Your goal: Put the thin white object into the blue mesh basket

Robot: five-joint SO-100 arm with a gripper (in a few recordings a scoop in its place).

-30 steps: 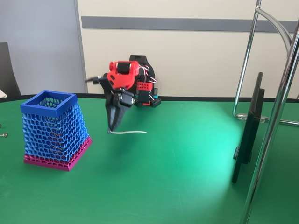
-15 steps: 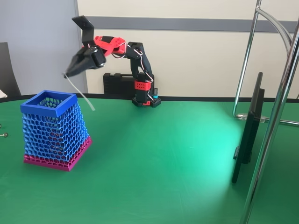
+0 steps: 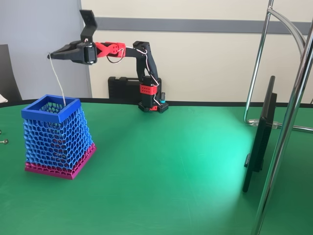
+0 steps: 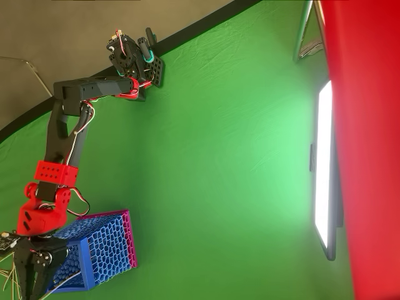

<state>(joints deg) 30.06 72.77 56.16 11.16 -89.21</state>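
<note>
Tool clamped on thin white object; long axis near vertical, lower end just above blue mesh basket opening.

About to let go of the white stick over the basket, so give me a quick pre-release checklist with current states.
1. End effector gripping the thin white object: ok, shut on its top end.
2. Stick hanging downward: ok, slightly slanted in the fixed view.
3. Lower tip at the blue mesh basket opening: ok in the fixed view, it reaches the rim level inside the square.
4. Alignment confirmed from above: cannot tell, the end effector covers the basket opening in the overhead view.
5. Basket upright on the table: ok.
6. Tip deep enough not to bounce out: cannot tell.
</note>
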